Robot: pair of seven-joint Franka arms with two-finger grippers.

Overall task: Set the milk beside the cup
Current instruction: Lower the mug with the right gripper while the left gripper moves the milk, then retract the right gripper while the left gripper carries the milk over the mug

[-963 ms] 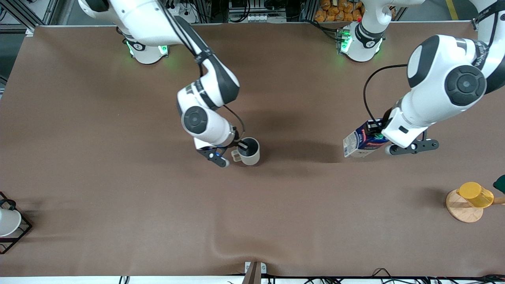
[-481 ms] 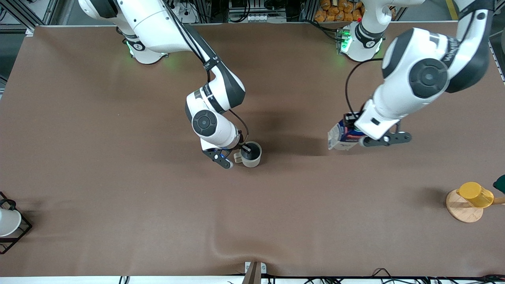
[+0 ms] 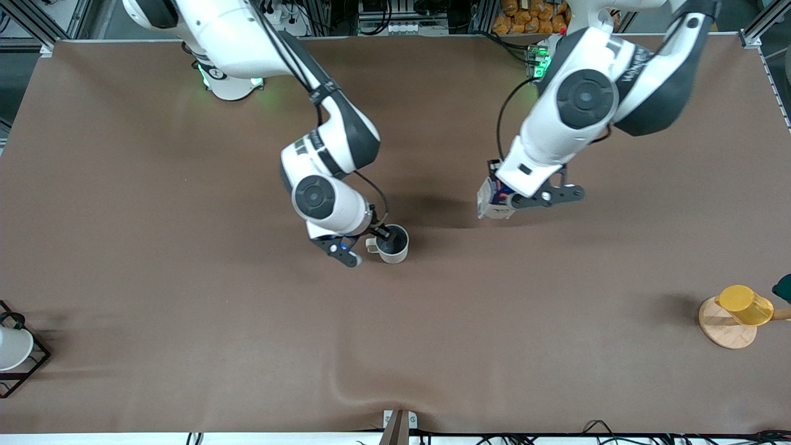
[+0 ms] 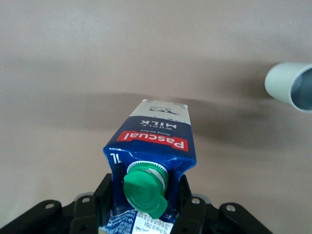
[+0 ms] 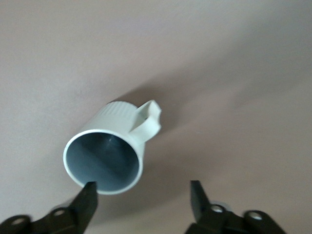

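The milk (image 3: 492, 204), a blue-topped carton with a green cap and red label, hangs tilted in my left gripper (image 3: 498, 196), over the table's middle on the left arm's side of the cup. In the left wrist view the left gripper (image 4: 145, 196) is shut on the milk (image 4: 153, 139) at its top, and the cup (image 4: 291, 86) shows farther off. The cup (image 3: 393, 243), an off-white mug with a grey inside, stands on the table. My right gripper (image 3: 371, 239) is open over its handle side. In the right wrist view the right gripper (image 5: 143, 196) has one finger (image 5: 87, 197) at the rim of the cup (image 5: 105, 151).
A yellow cup on a wooden stand (image 3: 737, 309) is near the left arm's end. A white cup on a black wire rack (image 3: 13, 351) is at the right arm's end. The table cover has a wrinkle (image 3: 346, 388) near the front edge.
My left gripper has carried the milk toward the cup. The cup has come down a little and now stands on the table, and the right hand has shifted slightly.
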